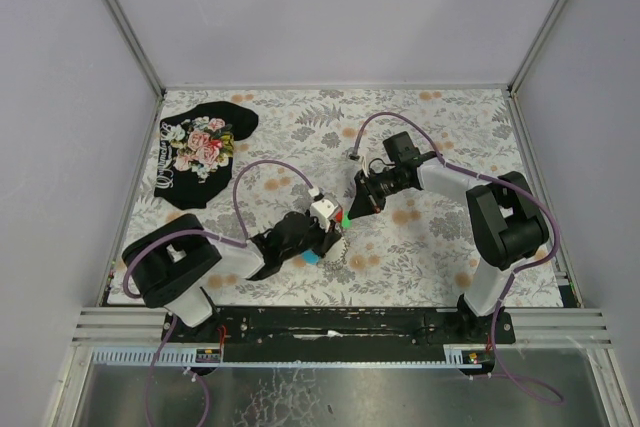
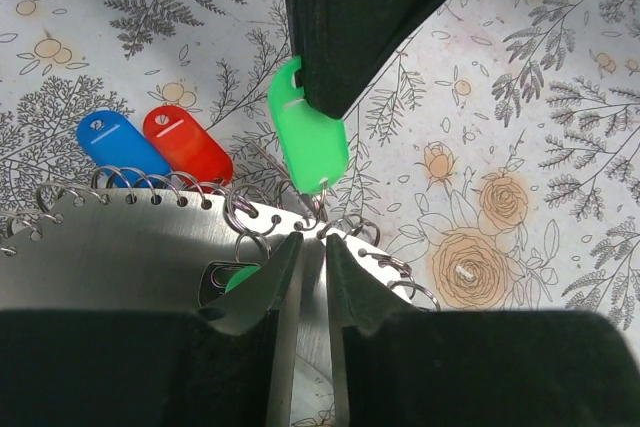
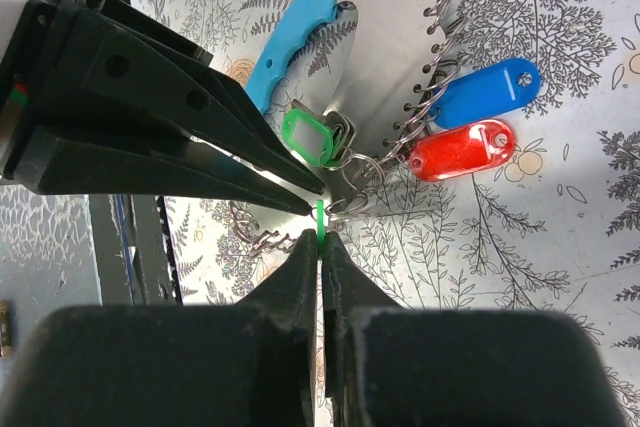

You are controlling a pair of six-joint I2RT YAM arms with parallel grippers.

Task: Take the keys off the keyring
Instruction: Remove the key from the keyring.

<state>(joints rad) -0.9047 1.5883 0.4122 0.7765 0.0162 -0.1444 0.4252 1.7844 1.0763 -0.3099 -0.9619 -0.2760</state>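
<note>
The keyring [image 2: 120, 267] is a shiny metal plate rimmed with small rings, with a light-blue fob [image 3: 290, 37]. Off those rings hang the keys: a blue one [image 2: 120, 145], a red one [image 2: 188, 145] and a green one [image 2: 312, 147]. My left gripper [image 2: 312, 239] is nearly closed at the plate's rim, where the green key's ring sits. My right gripper [image 3: 321, 237] is shut on the green key [image 3: 320, 215], seen edge-on. From above, the two grippers [image 1: 330, 230] [image 1: 348, 215] meet tip to tip. Another green tag [image 3: 310, 137] lies against the plate.
A black floral cloth [image 1: 200, 152] lies at the back left of the flower-patterned table [image 1: 440, 137]. Grey walls stand on three sides. The purple cables [image 1: 270, 167] arch over both arms.
</note>
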